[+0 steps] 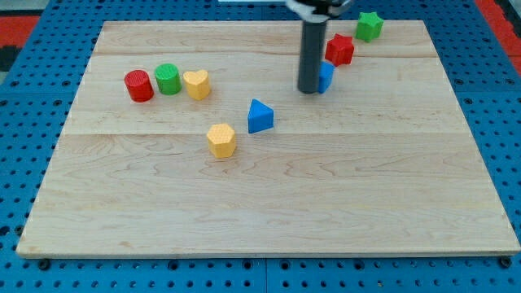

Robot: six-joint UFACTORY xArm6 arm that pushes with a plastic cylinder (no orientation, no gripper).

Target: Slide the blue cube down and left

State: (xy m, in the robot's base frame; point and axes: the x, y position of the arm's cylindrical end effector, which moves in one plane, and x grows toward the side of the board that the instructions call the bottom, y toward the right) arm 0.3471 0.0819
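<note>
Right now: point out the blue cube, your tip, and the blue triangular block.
blue cube (327, 76): camera view, its visible right edge beside the rod.
my tip (308, 89): camera view, the rod's lower end, at the cube's left.
blue triangular block (260, 116): camera view, its front face.

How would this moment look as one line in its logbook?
tip: touching blue cube, on its left | cube: partly hidden, near red block | slide: not visibly done

Blue cube (327, 76), red star block (339, 50)
</note>
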